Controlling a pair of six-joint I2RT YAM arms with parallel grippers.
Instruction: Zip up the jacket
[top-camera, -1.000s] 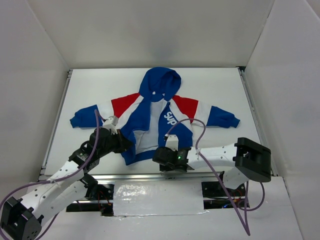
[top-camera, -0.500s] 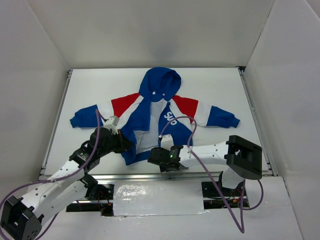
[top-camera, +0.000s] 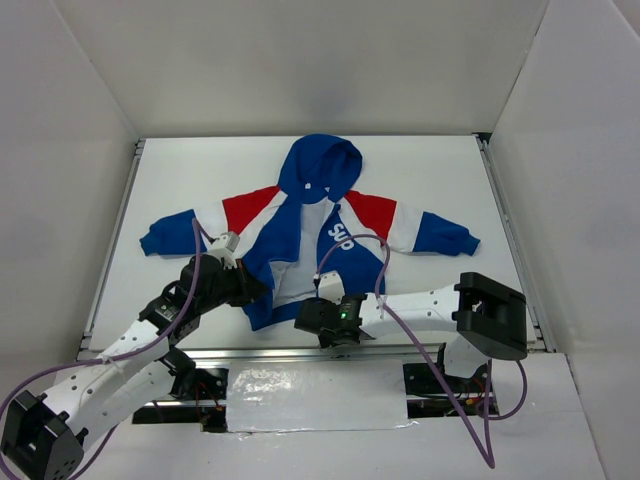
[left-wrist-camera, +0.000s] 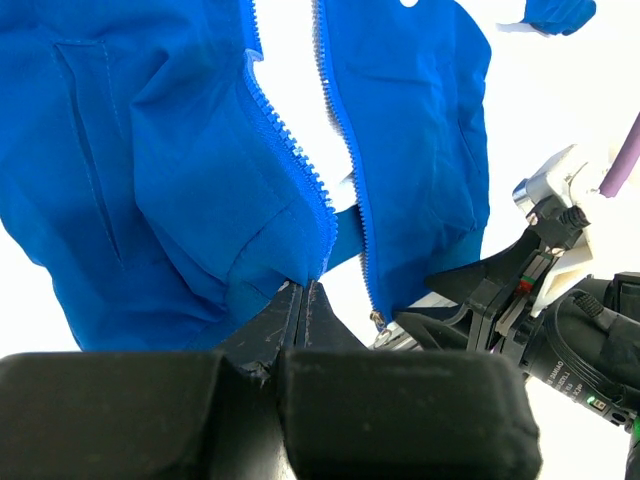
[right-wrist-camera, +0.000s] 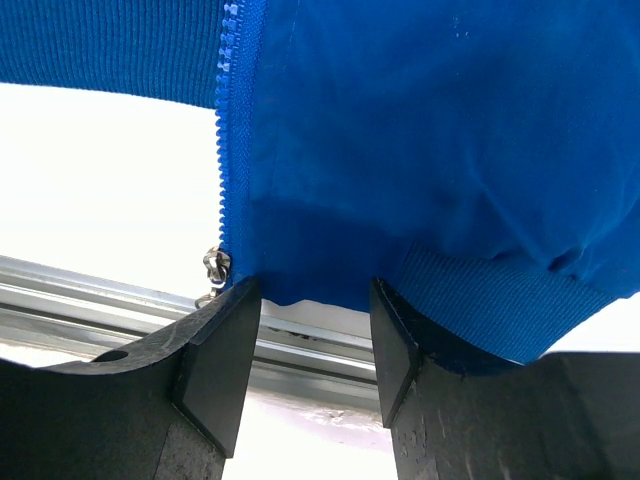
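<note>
The jacket (top-camera: 300, 230) lies flat and unzipped on the white table, with a blue hood, red and white shoulders and the white lining showing. My left gripper (left-wrist-camera: 305, 290) is shut on the bottom corner of the jacket's left front panel, right at its zipper edge (left-wrist-camera: 300, 180). My right gripper (right-wrist-camera: 312, 300) is open at the bottom hem of the other panel (right-wrist-camera: 420, 130); the hem's edge sits at its fingertips. The metal zipper slider (right-wrist-camera: 213, 268) hangs at the hem, just beside one of its fingers (right-wrist-camera: 215, 350). The slider (left-wrist-camera: 378, 322) also shows in the left wrist view.
A metal rail (top-camera: 290, 352) runs along the table's near edge, just under the jacket hem and both grippers. Purple cables (top-camera: 385, 270) loop over the arms. White walls enclose the table on three sides.
My right gripper has turned a little at the bottom hem, near the zipper edge. The left gripper and the jacket have stayed put.
</note>
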